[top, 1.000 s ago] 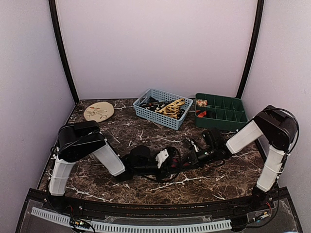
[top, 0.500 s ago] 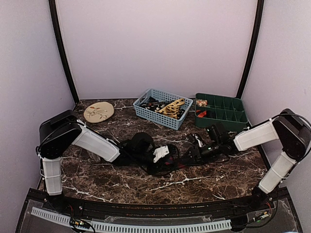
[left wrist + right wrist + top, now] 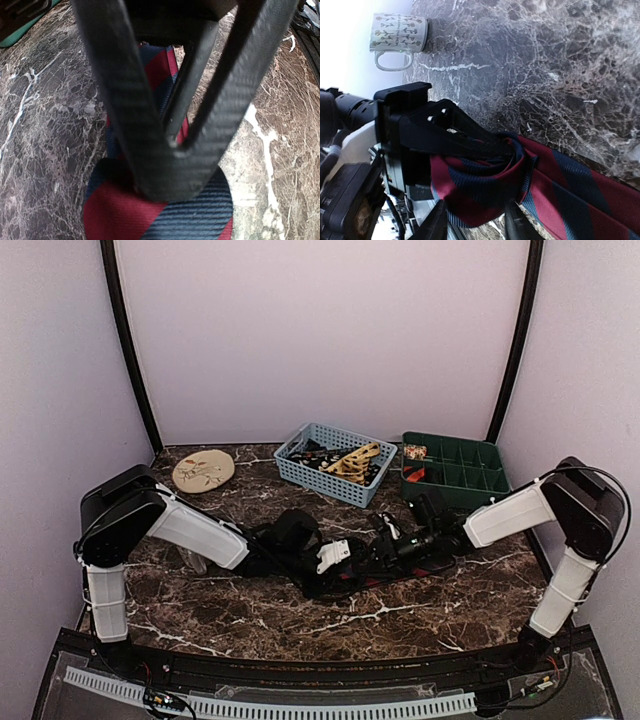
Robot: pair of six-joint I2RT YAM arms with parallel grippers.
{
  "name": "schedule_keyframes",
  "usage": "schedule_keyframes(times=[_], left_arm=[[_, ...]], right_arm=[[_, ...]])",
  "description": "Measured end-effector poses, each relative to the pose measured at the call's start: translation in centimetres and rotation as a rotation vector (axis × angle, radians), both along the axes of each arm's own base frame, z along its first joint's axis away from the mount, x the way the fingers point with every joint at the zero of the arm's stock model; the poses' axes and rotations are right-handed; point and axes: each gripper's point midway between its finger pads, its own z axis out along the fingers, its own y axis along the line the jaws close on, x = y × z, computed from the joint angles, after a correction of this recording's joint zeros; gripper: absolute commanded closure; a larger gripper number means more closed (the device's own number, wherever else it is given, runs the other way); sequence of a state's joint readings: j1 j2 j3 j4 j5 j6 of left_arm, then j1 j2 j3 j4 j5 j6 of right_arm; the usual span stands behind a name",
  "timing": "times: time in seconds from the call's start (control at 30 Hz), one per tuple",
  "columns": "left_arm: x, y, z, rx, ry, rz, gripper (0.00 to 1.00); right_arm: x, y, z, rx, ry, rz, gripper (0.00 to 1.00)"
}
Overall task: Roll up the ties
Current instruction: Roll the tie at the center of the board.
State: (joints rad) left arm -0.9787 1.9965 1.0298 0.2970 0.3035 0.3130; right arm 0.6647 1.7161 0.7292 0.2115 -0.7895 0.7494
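Note:
A navy tie with red diagonal stripes (image 3: 580, 195) lies on the marble, one end wound into a loose roll (image 3: 480, 185). My left gripper (image 3: 170, 175) is shut on the tie, its black fingers (image 3: 465, 137) reaching into the roll's centre; the roll (image 3: 150, 215) shows below the tips. My right gripper (image 3: 477, 222) is open, one finger on each side of the roll. From above, the left gripper (image 3: 335, 558) and right gripper (image 3: 385, 552) meet mid-table over the dark tie (image 3: 362, 578).
At the back stands a blue basket (image 3: 300, 476) holding more ties (image 3: 352, 460). A green compartment tray (image 3: 445, 492) is to its right, a round tan disc (image 3: 203, 470) at the back left. A patterned white mug (image 3: 397, 35) stands beyond the left arm.
My right gripper has opened from shut and shifted slightly left, so that it straddles the roll. The left arm's elbow swung out to the left while its gripper stayed on the tie.

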Motion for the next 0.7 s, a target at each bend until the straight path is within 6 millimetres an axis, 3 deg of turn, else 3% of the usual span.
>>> schedule_keyframes(times=[0.23, 0.33, 0.47, 0.67, 0.7], left_arm=[[-0.1, 0.0, 0.0, 0.0, 0.004, -0.004, 0.75], [-0.1, 0.0, 0.0, -0.001, 0.004, -0.003, 0.66], [0.0, 0.0, 0.0, -0.001, 0.007, 0.003, 0.44], [-0.1, 0.9, 0.1, -0.026, -0.009, 0.03, 0.31], [-0.2, 1.3, 0.0, -0.032, -0.008, 0.038, 0.25]], right_arm=[[0.0, 0.5, -1.1, -0.013, 0.007, 0.015, 1.0], [0.1, 0.6, -1.0, -0.012, -0.001, 0.022, 1.0], [0.1, 0.5, -1.1, -0.018, -0.013, 0.03, 1.0], [0.3, 0.0, -1.7, -0.033, -0.022, 0.02, 1.0], [0.3, -0.1, -2.0, -0.038, -0.018, 0.017, 1.0]])
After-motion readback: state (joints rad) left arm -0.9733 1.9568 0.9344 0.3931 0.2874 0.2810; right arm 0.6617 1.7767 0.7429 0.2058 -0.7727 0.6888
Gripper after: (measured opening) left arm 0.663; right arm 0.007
